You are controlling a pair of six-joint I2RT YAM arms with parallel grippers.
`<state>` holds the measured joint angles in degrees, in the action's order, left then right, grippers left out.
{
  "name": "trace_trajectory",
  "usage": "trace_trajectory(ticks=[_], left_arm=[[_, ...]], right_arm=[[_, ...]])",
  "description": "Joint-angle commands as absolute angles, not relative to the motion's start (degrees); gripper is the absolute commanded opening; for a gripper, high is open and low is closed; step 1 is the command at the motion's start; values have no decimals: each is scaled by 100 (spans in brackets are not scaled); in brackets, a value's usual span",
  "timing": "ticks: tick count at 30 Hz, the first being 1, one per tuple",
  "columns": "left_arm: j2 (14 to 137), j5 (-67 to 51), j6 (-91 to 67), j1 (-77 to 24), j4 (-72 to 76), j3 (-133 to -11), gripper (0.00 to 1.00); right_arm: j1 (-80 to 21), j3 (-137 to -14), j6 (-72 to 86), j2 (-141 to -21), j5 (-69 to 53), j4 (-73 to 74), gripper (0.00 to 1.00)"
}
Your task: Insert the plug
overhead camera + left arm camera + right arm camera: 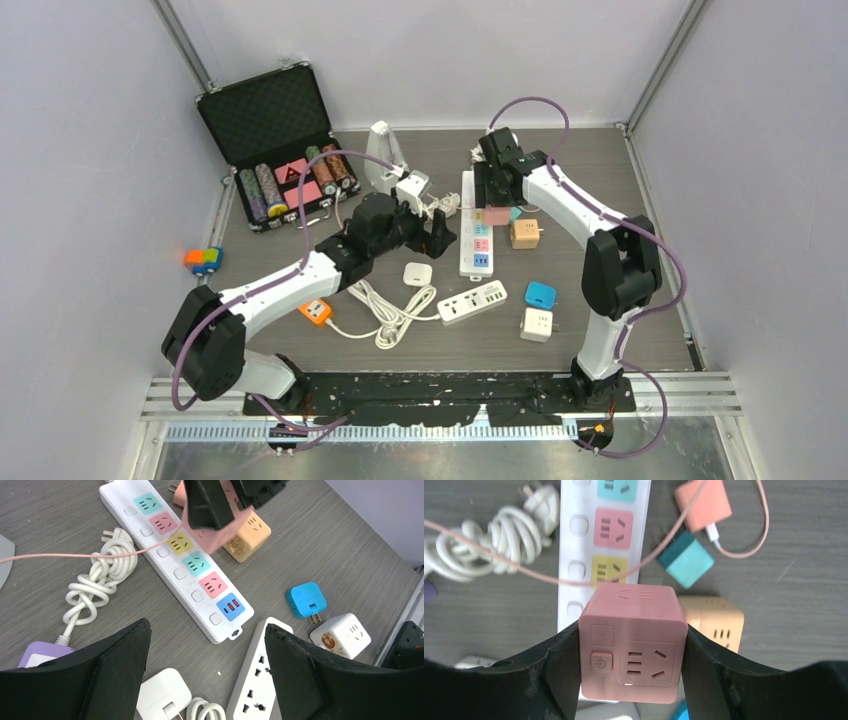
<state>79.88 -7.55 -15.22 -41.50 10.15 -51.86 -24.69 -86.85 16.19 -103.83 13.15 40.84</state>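
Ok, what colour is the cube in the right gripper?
Salmon pink; the cube adapter shows best in the right wrist view.

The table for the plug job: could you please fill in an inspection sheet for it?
Surface: grey wood-grain table, crowded in the middle.
Job's things: pink cube adapter held over the multicoloured power strip, not yet plugged in.
Clutter: open chip case, white power strip, blue adapter, white cube adapter, orange cube adapter.
Grippers: right gripper shut on pink cube adapter; left gripper open, empty.
Cables: coiled white cord beside the strip; thin pink cable across it.
Surroundings: pale walls on three sides.
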Motion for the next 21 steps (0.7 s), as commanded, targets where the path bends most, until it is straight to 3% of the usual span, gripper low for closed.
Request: trace_trajectory(ticks=[1,8,21], left_arm=[[8009,-654,-1789,-4039,968,-5436,83],[8015,-601,-1788,-3828,822,-5419,83],[8105,-493,-1832,-3617,337,-5618,85]], right_arm=[[-2297,-9508,1479,-10847,1563,3647,20],[-2166,-10434,1381,-11516,1573,3153,12],[-1968,-12089,1082,-12738,1285,3043,12]])
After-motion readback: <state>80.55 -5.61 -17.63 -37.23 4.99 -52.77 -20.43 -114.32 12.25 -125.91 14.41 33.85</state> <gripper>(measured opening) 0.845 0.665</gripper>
